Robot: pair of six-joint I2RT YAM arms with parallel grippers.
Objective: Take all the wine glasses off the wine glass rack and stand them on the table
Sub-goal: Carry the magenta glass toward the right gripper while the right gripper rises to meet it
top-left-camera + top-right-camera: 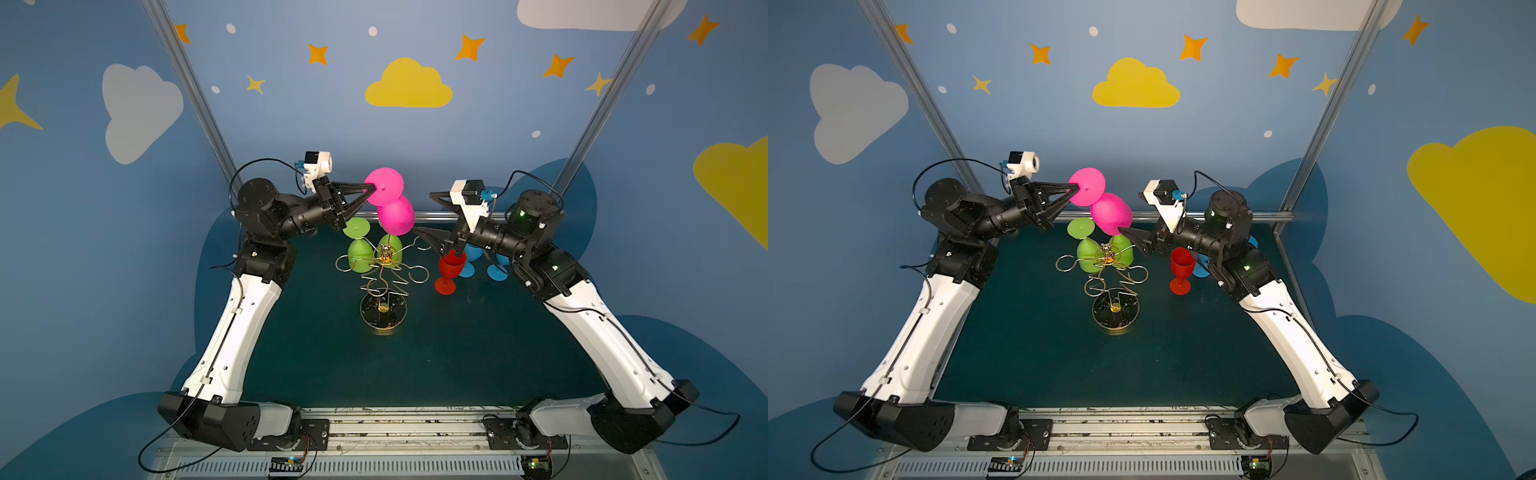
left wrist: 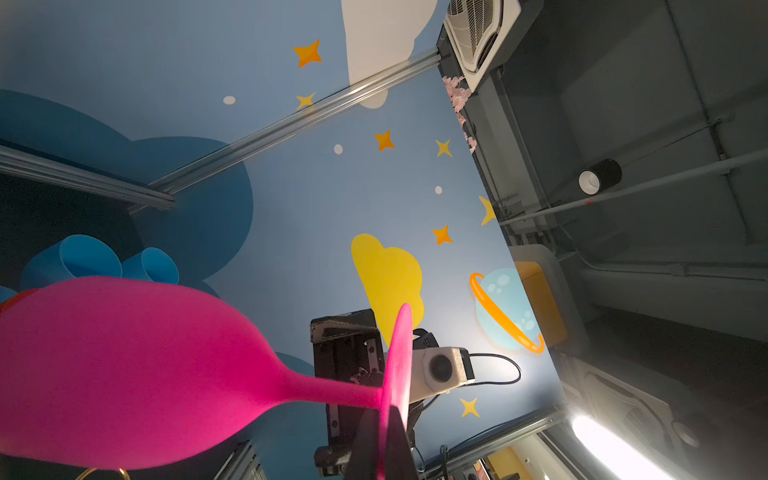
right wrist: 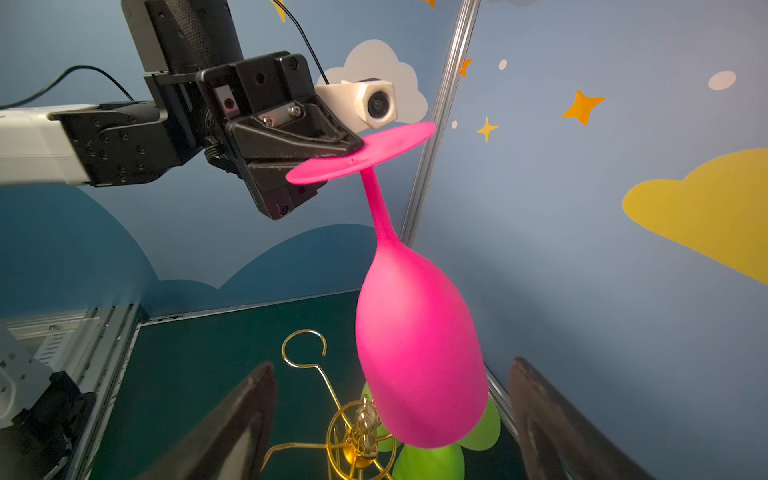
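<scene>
The gold wire rack (image 1: 382,311) stands mid-table. At its three o'clock a red glass (image 1: 451,268) stands upright. Two green glasses (image 1: 359,253) hang upside down on its loops at eleven and twelve o'clock. Above them the left claw (image 1: 371,190) pinches the foot of the pink wine glass (image 1: 390,203), which hangs bowl-down, free of the loops. The right claw (image 1: 422,212) gapes wide beside the bowl, holding nothing. Farther, at two o'clock, stand blue glasses (image 1: 497,272).

2 top views overlook everything; 2 close wrist views share pink glass (image 2: 124,374) (image 3: 415,353).
</scene>
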